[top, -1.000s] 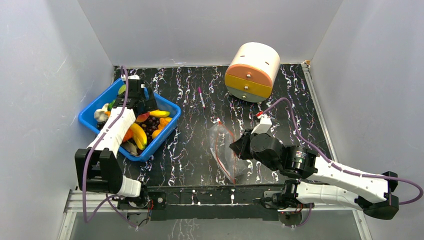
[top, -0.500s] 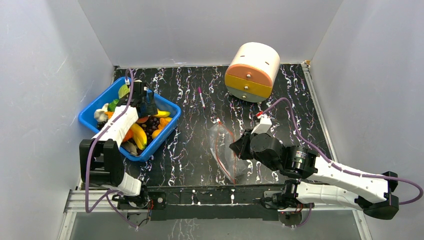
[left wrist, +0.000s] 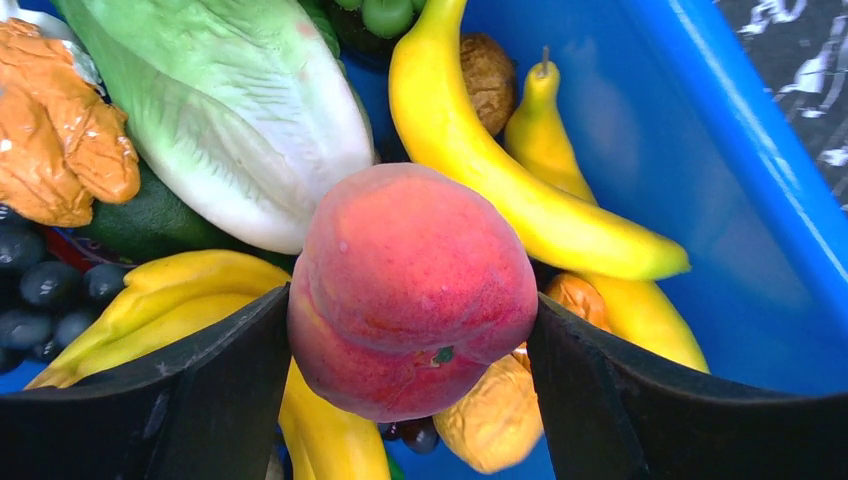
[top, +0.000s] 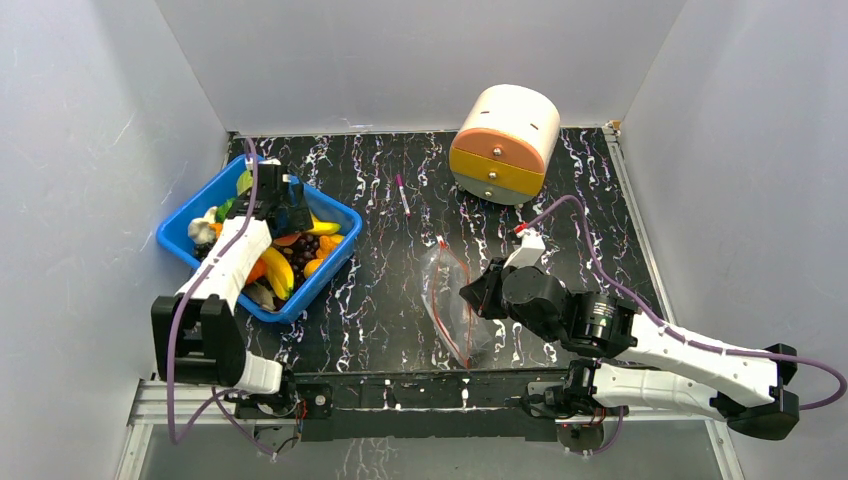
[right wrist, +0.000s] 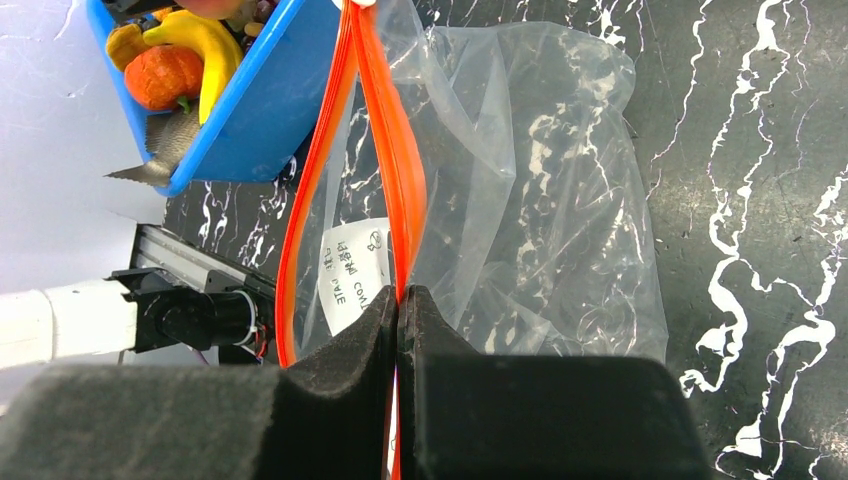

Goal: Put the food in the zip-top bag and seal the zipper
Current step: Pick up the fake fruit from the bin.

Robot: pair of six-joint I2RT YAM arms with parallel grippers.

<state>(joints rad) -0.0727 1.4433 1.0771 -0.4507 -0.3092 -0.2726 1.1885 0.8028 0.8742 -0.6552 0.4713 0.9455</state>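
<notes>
The right gripper (right wrist: pixel 398 295) is clenched on one lip of the zipper (right wrist: pixel 405 180), near the middle of the strip; I judge the reason is to lift this lip away from the other one, so that the mouth of the zip-top bag (right wrist: pixel 540 200) gapes toward the blue bin (top: pixel 330 285) and is ready to receive something. The bag is held up off the table (top: pixel 380 200) in the middle, with no food visible in it; the food is all in the bin at the left. There the left gripper (left wrist: pixel 410 300) has a peach (left wrist: pixel 410 260) between its fingers (left wrist: pixel 220 390); both pads touch its sides, so I take it as grasped, and it is already being raised off a banana (left wrist: pixel 480 150) and its neighbours. The left arm (top: pixel 225 275) reaches forward from its base, with the wrist tipped down into the bin; the right arm (top: pixel 650 345) lies low and folded, its gripper pointing left at the bag.
</notes>
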